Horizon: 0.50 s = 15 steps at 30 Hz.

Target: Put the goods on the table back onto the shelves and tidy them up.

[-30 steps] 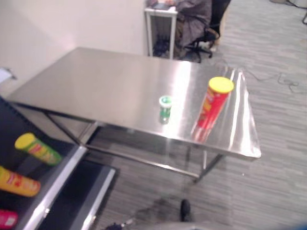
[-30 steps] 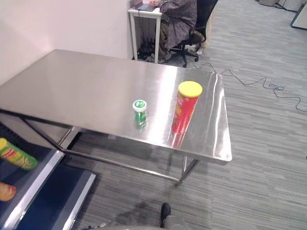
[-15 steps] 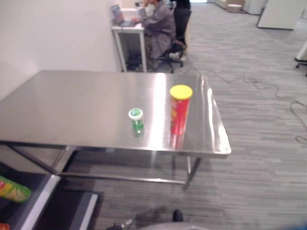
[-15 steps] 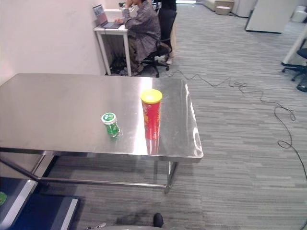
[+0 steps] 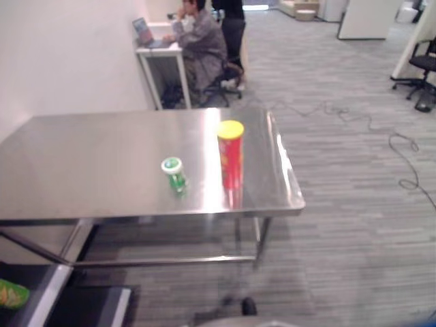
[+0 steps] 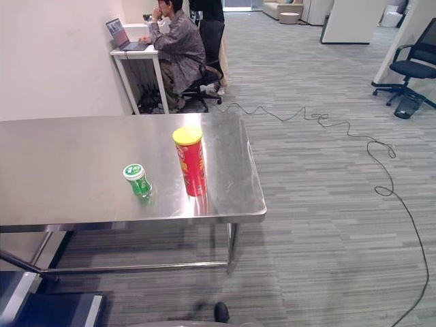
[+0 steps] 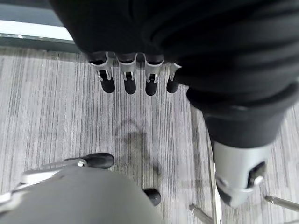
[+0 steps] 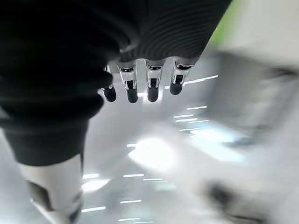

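Steel surface (image 6: 68, 170) carries our red can (image 6: 191, 162) and green jar (image 6: 137, 180); both our hands, left (image 7: 135, 74) hanging and right (image 8: 140, 84) raised, are empty.

bright, even room light; soft glare streaks the steel table (image 6: 225, 146); beyond the right hand (image 8: 140, 88), perhaps motion blur.
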### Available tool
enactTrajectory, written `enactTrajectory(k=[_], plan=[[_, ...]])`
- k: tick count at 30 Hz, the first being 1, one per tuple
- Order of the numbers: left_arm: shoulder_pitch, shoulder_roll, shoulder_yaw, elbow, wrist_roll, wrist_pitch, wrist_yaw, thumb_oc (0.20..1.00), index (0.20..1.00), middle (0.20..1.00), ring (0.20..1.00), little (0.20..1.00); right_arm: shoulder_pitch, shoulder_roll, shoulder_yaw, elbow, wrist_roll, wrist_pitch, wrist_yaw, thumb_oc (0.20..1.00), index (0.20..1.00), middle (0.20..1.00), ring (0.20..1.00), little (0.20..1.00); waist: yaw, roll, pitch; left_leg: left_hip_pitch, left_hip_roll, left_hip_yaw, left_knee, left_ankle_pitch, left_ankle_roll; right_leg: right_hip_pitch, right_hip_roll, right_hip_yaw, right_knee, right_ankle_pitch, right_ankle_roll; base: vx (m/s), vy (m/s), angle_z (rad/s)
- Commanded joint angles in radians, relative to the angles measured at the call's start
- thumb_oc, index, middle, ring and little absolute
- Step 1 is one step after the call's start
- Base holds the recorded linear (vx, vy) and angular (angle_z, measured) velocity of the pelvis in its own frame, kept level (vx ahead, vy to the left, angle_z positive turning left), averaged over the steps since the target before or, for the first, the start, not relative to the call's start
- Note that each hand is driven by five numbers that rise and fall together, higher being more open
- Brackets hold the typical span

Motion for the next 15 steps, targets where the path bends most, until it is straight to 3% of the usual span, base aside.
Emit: enactTrajectory(k=[1,11,15], plan=[[-0.079,-0.036,-0.027,0.041,0.055,-0.025,-0.031,1.0,1.0,1.0,1.0,1.0,-0.092,-0.055,-0.021,-0.028,0.013,-0.068,0.086,1.0,1.0,1.0,1.0,1.0,0.053,0.006,0.031,0.002,0.018,-0.027,0.006,-0.017,-0.018,0.054,-0.059,0.034,0.015,-0.093,0.097,0.05,-0.017,0.14],[-0.079,-0.021,-0.069,0.036,0.051,-0.04,-0.078,1.0,1.0,1.0,1.0,1.0,-0.298,-0.358,0.253,0.032,0.089,-0.07,0.355,1.0,1.0,1.0,1.0,1.0,0.129,-0.017,0.02,0.0,0.03,-0.061,0.006,-0.007,-0.034,0.085,-0.073,-0.024,0.006,-0.111,0.094,0.02,-0.021,0.24],[-0.076,-0.022,-0.112,0.042,0.051,-0.041,-0.093,1.0,1.0,1.0,1.0,1.0,-0.434,-0.409,0.394,0.11,0.178,-0.073,0.403,1.0,1.0,1.0,1.0,1.0,0.153,-0.024,0.02,-0.006,0.034,-0.073,0.006,0.002,-0.04,0.088,-0.079,-0.047,0.005,-0.113,0.093,0.02,-0.013,0.14]])
